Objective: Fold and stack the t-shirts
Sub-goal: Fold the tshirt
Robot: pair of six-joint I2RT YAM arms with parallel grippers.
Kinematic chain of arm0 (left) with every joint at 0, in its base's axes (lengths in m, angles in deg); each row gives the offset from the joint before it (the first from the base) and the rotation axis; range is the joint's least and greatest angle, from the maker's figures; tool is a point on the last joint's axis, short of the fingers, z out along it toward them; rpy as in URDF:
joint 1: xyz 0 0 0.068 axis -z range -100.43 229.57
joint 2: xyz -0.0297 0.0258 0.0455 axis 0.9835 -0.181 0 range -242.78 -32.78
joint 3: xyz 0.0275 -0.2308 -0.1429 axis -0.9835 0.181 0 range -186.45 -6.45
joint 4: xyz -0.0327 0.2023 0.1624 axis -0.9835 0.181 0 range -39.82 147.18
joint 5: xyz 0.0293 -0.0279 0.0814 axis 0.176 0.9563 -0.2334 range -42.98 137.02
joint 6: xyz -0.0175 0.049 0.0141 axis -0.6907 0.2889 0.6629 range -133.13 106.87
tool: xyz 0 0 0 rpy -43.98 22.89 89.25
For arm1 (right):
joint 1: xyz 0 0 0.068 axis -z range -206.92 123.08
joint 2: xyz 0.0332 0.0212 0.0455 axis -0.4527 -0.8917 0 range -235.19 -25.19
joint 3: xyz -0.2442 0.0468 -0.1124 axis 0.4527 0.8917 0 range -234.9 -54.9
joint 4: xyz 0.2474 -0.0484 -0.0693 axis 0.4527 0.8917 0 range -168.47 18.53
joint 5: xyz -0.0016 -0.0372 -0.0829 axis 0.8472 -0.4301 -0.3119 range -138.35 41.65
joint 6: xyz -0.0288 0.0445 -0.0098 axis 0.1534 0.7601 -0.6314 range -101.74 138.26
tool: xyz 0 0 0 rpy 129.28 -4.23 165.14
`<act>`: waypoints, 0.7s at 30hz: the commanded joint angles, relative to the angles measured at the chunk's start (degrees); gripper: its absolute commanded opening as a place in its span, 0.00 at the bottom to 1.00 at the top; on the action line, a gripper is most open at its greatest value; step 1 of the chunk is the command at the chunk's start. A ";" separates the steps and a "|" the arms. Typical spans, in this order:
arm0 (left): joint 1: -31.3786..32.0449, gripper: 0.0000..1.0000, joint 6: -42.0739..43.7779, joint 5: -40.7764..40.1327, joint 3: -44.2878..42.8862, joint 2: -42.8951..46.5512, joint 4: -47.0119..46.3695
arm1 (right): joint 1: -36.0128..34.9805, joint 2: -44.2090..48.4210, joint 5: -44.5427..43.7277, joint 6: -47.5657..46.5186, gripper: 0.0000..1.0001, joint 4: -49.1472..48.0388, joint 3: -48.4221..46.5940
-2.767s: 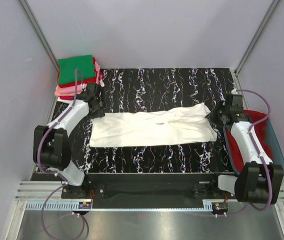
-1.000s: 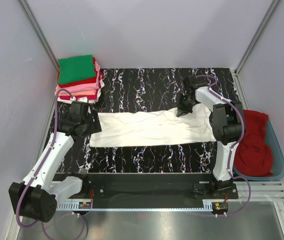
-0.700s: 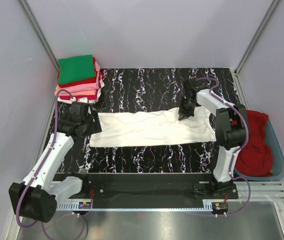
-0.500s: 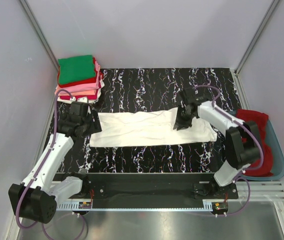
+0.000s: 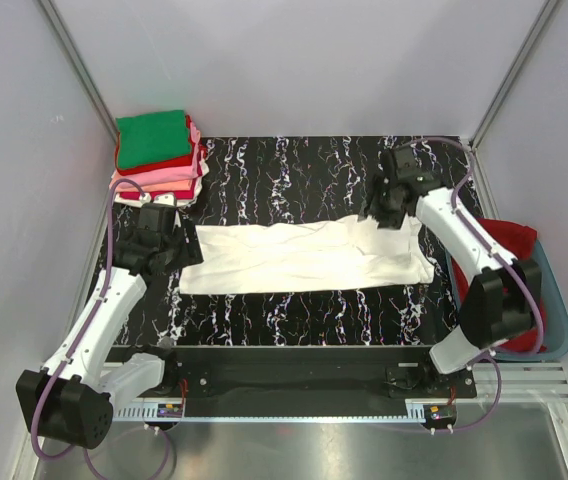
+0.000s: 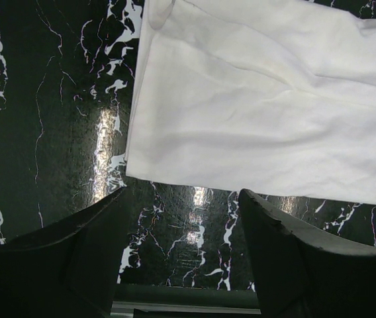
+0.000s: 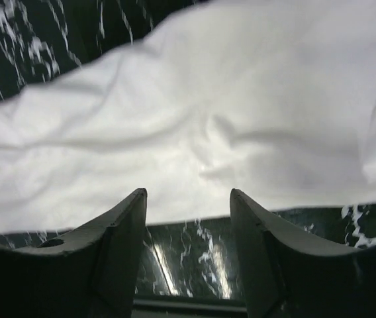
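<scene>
One white t-shirt [image 5: 304, 258] lies flat as a long, soft rectangle on the glossy black, white-veined table [image 5: 294, 165]. The wrist cameras bring out its faint creases. Beyond its far-left corner sits one stack of folded tees [image 5: 157, 152], green on top with red and pink below. Off its right end, one red tee [image 5: 512, 275] is heaped in the blue tub [image 5: 564, 318]. Both show only from above. The left gripper [image 6: 181, 199] hangs at the shirt's left end, fingers apart, and the right gripper [image 7: 188, 199] over its right part, fingers likewise apart.
</scene>
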 commanded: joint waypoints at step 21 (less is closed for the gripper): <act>0.60 0.70 -0.50 3.22 -3.01 -9.22 -5.79 | 8.04 3.03 2.46 -3.98 0.49 -3.71 12.64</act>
